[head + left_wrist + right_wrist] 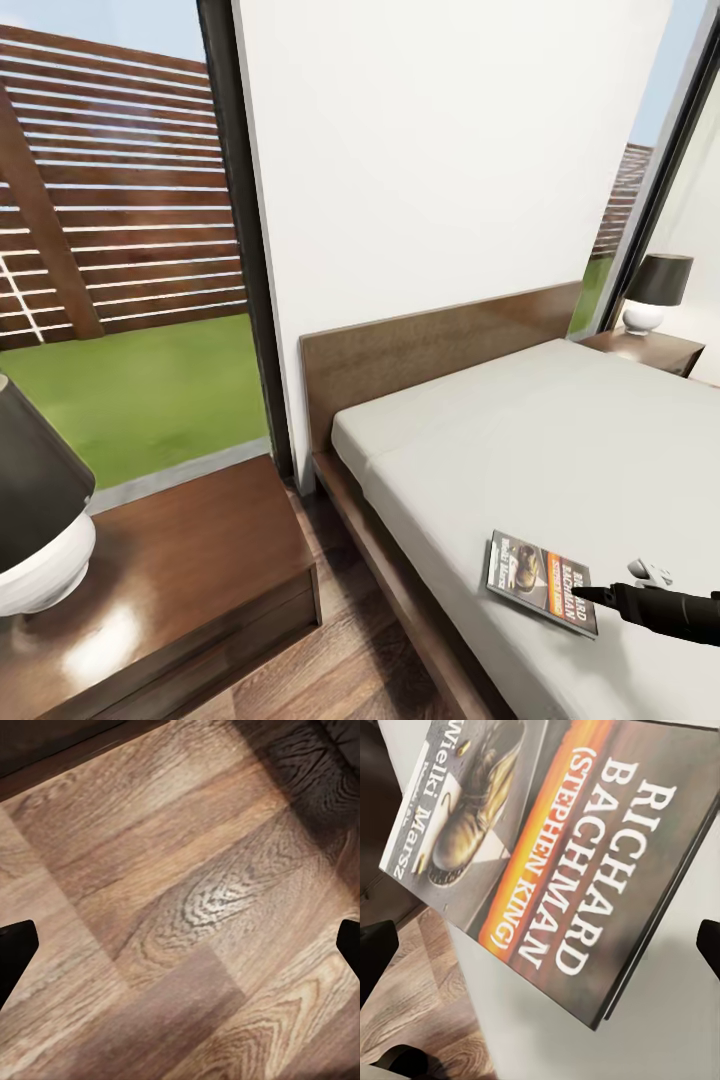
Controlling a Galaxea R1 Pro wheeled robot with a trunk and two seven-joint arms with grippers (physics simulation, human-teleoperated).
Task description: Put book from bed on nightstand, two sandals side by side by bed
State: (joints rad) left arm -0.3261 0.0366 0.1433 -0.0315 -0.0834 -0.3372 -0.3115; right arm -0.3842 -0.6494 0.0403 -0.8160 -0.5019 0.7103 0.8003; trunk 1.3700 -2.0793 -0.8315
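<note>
Glossy black rounded right arm, tapering to a pointed black claw (590, 594), small white fitting beside it.

Open mattress (520, 440) all around book (540, 582); lamp (35, 520) crowding near nightstand (200, 560), right half bare; narrow floor gap (340, 640) between.

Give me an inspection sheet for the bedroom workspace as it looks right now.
Surface: bed, bare grey mattress.
Job's things: book lies flat near the mattress edge; near nightstand beside the bed; far nightstand beyond it.
Clutter: a lamp on the near nightstand, another lamp on the far one.
Grippers: right gripper open at the book; left gripper open over the floor.
Cables: nothing seen.
Surroundings: white wall, windows, fence, grass.
</note>
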